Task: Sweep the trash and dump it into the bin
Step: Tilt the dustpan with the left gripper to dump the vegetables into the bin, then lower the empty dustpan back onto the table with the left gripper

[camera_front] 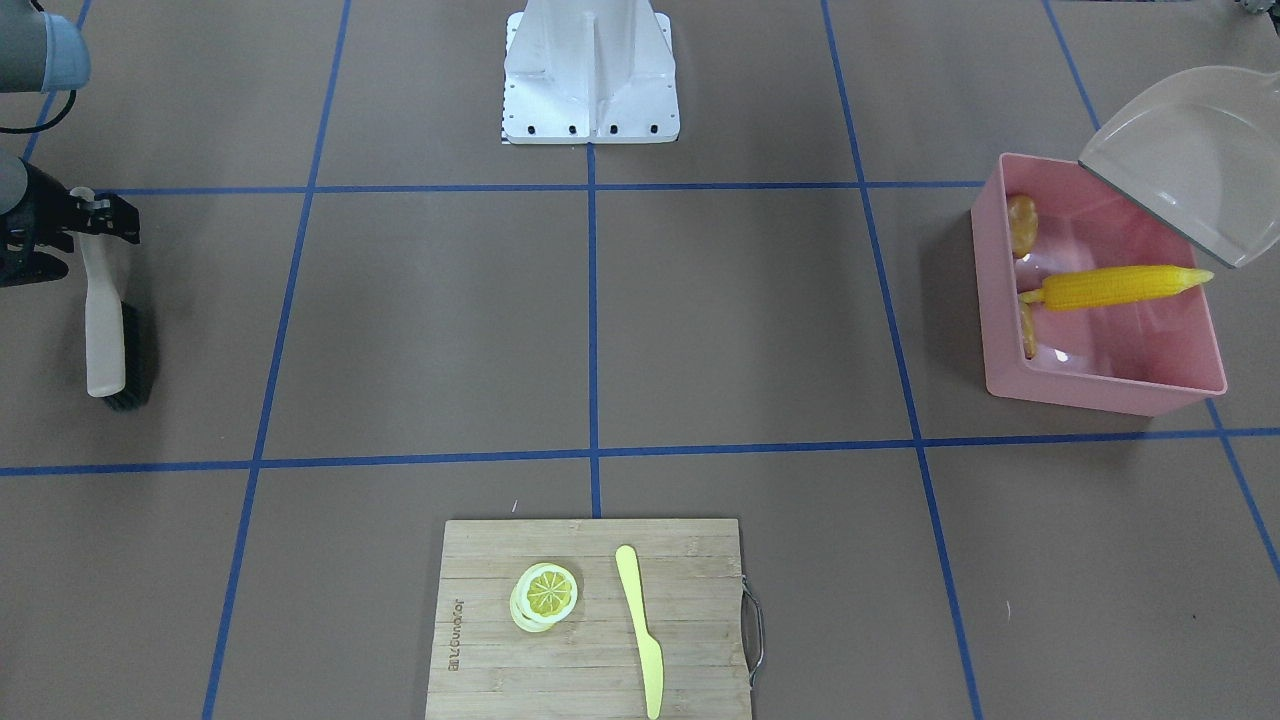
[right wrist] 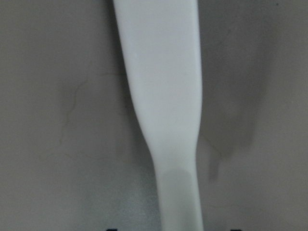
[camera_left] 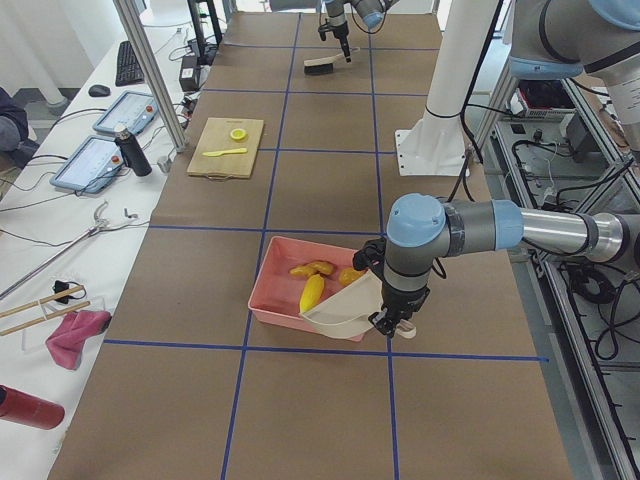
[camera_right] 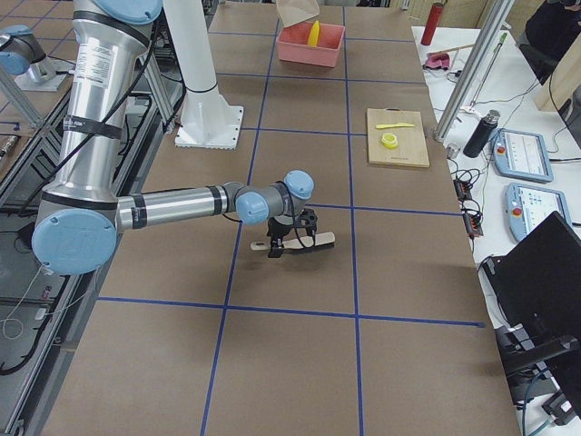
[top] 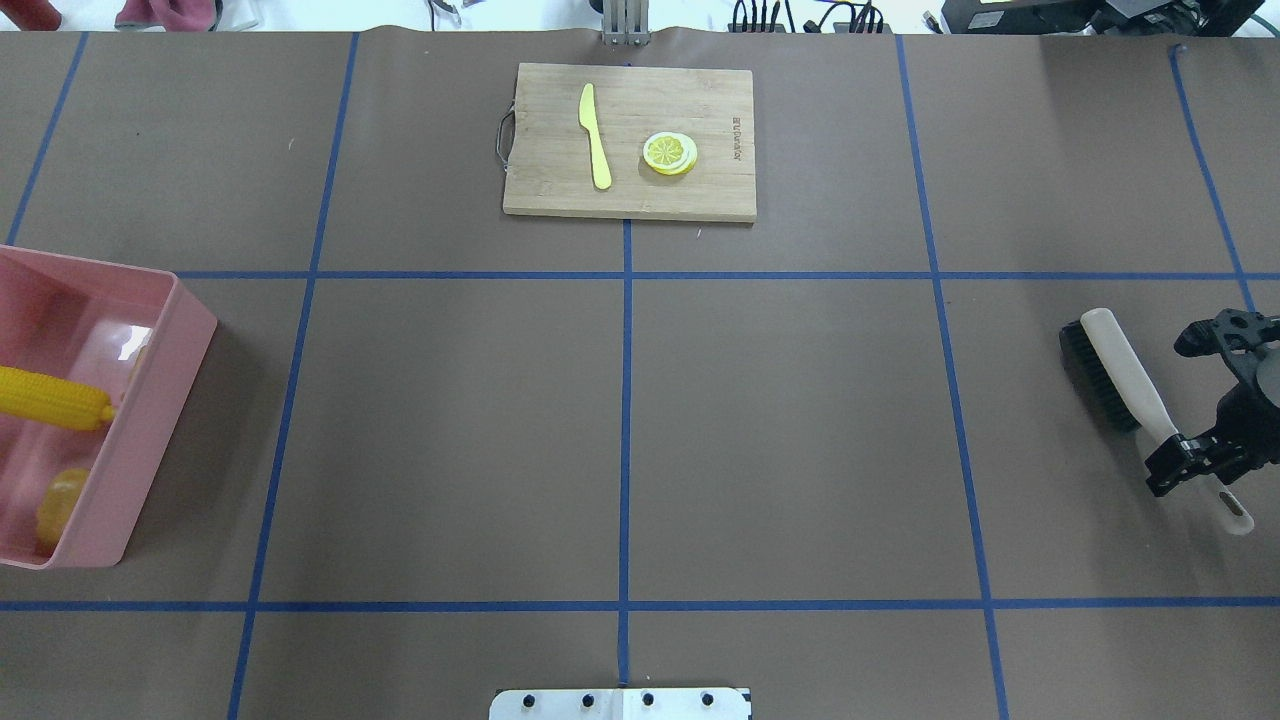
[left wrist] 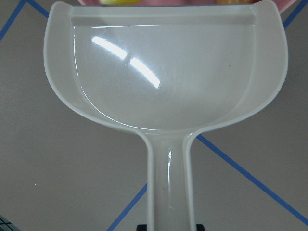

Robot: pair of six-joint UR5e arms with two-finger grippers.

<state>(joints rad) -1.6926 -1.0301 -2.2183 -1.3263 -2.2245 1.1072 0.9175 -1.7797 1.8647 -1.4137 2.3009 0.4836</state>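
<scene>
- Dustpan (left wrist: 166,72) emptied, handle clamped in left gripper (camera_left: 392,322), lip over bin (camera_front: 1100,380).
- Corn (camera_front: 1120,286), potato (camera_front: 1021,224) inside; ginger probably too.
- Brush (top: 1120,372) released by right gripper (top: 1195,462); dumping seemingly finished.

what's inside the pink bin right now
Inside the pink bin lie the corn cob and brownish lumpy pieces by one wall. The tilted dustpan covers one corner, so anything there is hidden.

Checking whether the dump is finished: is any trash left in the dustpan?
No, the left wrist view shows the dustpan scoop bare and glossy, while the corn cob already lies inside the pink bin.
</scene>
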